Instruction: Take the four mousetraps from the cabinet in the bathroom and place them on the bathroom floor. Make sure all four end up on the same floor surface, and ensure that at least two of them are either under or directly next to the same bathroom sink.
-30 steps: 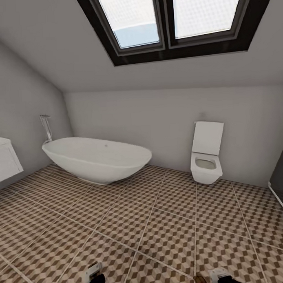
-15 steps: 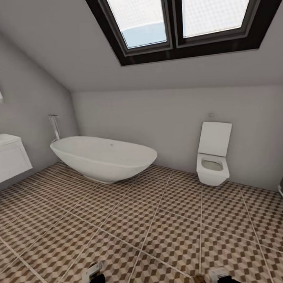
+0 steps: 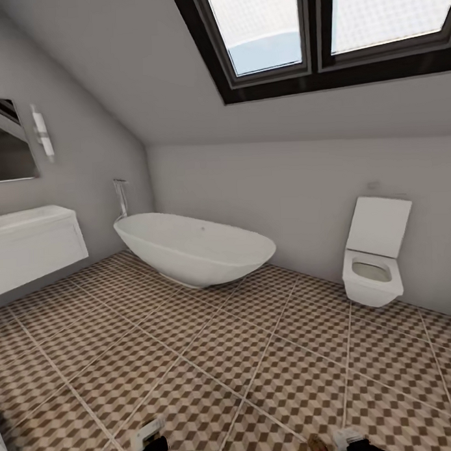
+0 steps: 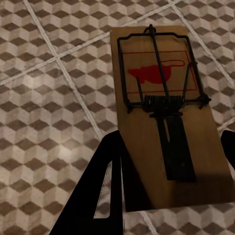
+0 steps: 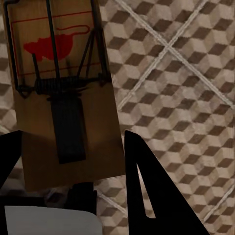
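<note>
A tan wooden mousetrap [image 4: 164, 117] with dark wire and a red mouse mark sits between the black fingers [image 4: 105, 186] of my left gripper [image 4: 171, 139], which is shut on it above the bathroom floor [image 4: 49, 98]. A second mousetrap [image 5: 58, 93] is clamped the same way in my right gripper [image 5: 71, 134], also over the cube-patterned tiles [image 5: 186, 73]. Both grippers peek in at the head view's lower edge, left gripper [image 3: 150, 441] and right gripper [image 3: 343, 440], low over the floor [image 3: 243, 355]. The cabinet is almost out of view.
A white wall-hung vanity with a sink [image 3: 34, 245] stands at the left under a mirror [image 3: 8, 142]. A white oval bathtub [image 3: 197, 249] lies against the far wall and a white toilet [image 3: 376, 259] hangs at the right. A sloped ceiling with a dark-framed window [image 3: 323, 33] is overhead.
The camera has swung left: tub and toilet slid right in the picture, and the vanity, mirror and wall lamp came into view. Both grippers sit where they were.
</note>
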